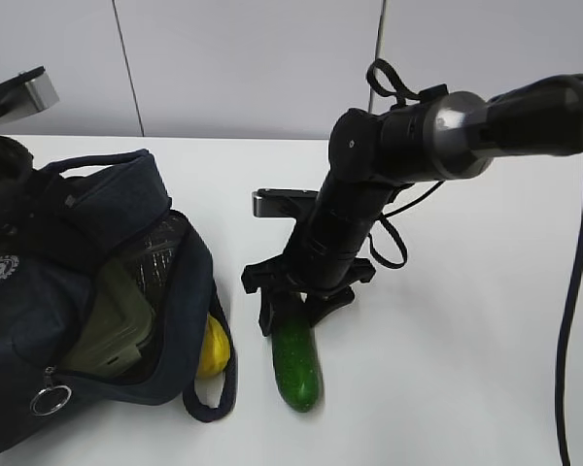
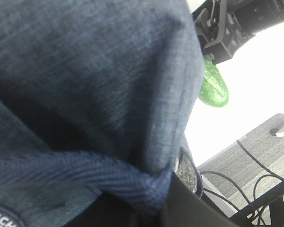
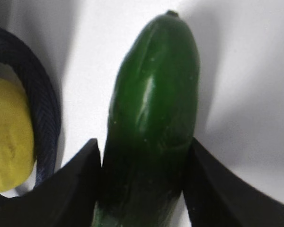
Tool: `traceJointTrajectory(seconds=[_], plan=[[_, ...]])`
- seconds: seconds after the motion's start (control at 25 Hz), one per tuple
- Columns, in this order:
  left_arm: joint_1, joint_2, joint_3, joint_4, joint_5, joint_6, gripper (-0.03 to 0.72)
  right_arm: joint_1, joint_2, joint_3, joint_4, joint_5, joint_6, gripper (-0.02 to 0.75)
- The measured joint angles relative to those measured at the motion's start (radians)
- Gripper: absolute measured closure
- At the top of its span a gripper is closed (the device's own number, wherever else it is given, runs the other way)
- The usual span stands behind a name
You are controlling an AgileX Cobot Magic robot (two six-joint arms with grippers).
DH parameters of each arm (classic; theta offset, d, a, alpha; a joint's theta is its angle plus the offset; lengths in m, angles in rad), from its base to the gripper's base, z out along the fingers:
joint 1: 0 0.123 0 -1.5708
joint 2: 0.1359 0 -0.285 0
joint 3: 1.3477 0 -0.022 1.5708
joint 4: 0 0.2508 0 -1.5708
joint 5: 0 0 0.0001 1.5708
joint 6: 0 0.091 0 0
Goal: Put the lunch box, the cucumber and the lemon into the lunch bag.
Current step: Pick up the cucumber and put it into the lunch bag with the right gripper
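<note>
Gripping the cucumber (image 1: 296, 361) on the table, my right gripper (image 1: 293, 309) has both fingers pressed against its flanks for lifting; the lunch bag (image 1: 39, 291) gapes at nine o'clock.

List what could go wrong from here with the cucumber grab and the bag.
1. The right gripper straddles only the far end of the cucumber, so the long free end may droop or slip out when lifted.
2. The lemon sits outside the lunch bag, inside a handle loop; swinging the cucumber over could knock it away.
3. The lunch box fills much of the opening, so the cucumber may jam.
</note>
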Motion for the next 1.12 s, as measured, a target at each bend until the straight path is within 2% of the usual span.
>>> traceJointTrajectory(seconds=[0.12,0.24,0.48,0.56,0.8,0.88,1.12], plan=[[0.0,0.0,0.0,0.004,0.002,0.0,0.697,0.0,0.002,-0.004,0.004,0.0,0.0,0.362],[0.0,0.0,0.0,0.01,0.004,0.0,0.697,0.0,0.002,-0.027,0.004,0.01,0.0,0.411],[0.0,0.0,0.0,0.023,0.008,0.0,0.697,-0.007,-0.069,-0.073,0.043,0.058,-0.069,0.423],[0.0,0.0,0.0,0.025,0.008,0.0,0.697,-0.02,-0.103,-0.077,0.114,0.095,-0.132,0.423],[0.0,0.0,0.0,0.025,0.012,0.0,0.697,-0.039,-0.115,-0.077,0.447,0.217,-0.34,0.426],[0.0,0.0,0.0,0.025,0.016,0.0,0.697,-0.039,-0.113,-0.077,0.521,0.241,-0.377,0.426],[0.0,0.0,0.0,0.011,0.021,0.0,0.697,-0.023,-0.089,-0.077,0.598,0.284,-0.398,0.426]])
